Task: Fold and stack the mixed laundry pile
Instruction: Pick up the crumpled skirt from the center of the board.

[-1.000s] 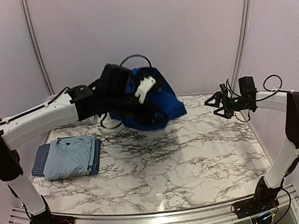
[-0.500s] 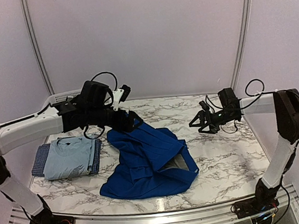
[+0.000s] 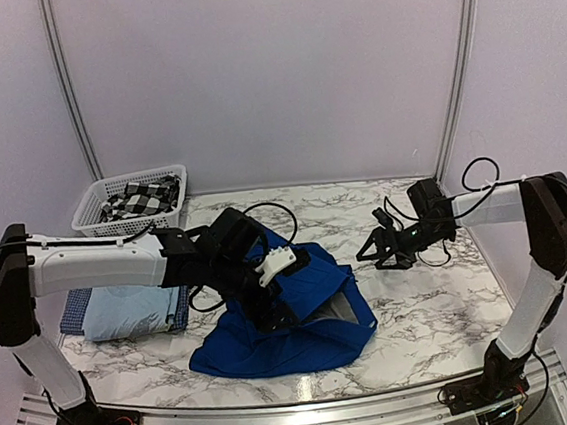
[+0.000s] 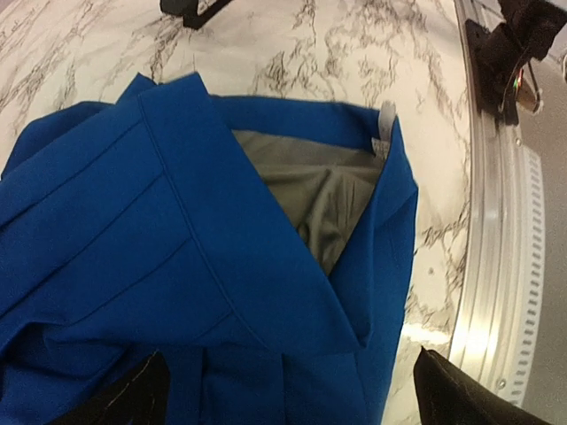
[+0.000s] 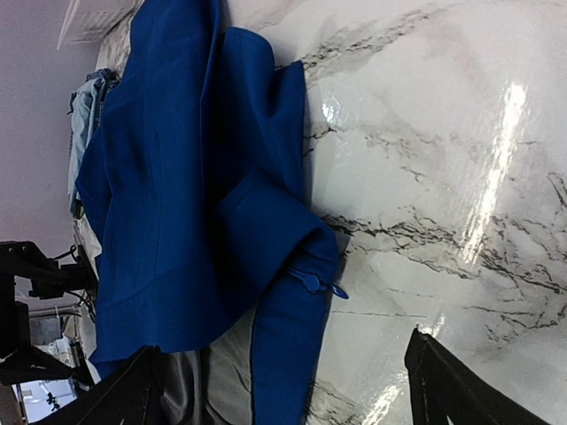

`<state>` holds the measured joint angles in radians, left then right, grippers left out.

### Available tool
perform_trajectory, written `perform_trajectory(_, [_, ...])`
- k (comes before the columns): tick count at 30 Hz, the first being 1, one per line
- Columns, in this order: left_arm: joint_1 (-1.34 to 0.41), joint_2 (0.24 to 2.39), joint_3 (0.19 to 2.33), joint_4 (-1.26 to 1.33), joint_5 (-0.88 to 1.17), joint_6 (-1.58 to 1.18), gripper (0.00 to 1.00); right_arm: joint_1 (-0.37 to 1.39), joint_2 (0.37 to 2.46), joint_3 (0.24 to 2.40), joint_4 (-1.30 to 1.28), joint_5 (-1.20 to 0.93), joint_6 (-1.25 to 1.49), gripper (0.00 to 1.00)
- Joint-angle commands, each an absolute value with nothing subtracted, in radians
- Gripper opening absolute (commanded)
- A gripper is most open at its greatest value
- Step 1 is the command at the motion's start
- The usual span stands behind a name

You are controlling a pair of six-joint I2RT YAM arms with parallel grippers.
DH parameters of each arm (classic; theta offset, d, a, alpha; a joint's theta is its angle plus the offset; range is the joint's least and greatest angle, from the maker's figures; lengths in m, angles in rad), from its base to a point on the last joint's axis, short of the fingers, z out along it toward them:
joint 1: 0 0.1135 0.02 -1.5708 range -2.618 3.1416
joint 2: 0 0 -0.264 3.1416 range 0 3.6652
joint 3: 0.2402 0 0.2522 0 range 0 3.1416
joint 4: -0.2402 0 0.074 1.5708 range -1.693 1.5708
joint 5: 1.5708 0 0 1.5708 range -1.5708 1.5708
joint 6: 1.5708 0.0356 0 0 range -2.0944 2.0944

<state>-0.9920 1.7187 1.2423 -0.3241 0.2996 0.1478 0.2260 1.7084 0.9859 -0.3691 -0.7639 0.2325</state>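
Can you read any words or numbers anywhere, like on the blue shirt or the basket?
No words or numbers can be read anywhere.
The royal-blue shirt has a small white tag at its neck opening, too blurred to read.
The white basket and the folded pale blue T-shirt show no writing.

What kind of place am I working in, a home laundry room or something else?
Probably a lab test booth, not a home: plain pale partition walls on metal posts, a marble-patterned table edged by an aluminium rail holding the arm bases, and a white basket as prop.
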Motion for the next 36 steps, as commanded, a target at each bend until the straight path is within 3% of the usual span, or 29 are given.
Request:
perform_trajectory(1, [-1.0,1.663,1.16,-0.3,0.199,0.3,0.99,0.202,1.677,0.989,-0.373,-0.758,0.221,0.9])
perform_trajectory(5, [-1.0,1.579,0.987,-0.068,0.112,0.32,0.99,0.189,1.682,0.991,-0.374,-0.764,0.212,0.9])
perform_trajectory(8, [-1.001,1.588,0.969,0.035,0.09,0.344,0.99,0.176,1.685,0.99,-0.373,-0.771,0.21,0.9])
perform_trajectory(20, [-1.018,1.717,1.078,0.041,0.145,0.488,0.96,0.126,1.674,0.979,-0.379,-0.79,0.211,0.9])
perform_trajectory(30, [-1.066,1.518,0.856,0.002,0.065,0.517,0.99,0.108,1.645,0.977,-0.408,-0.787,0.206,0.9])
perform_trajectory(36, [-1.124,1.625,0.948,0.032,0.031,0.53,0.97,0.105,1.66,0.969,-0.408,-0.793,0.197,0.9])
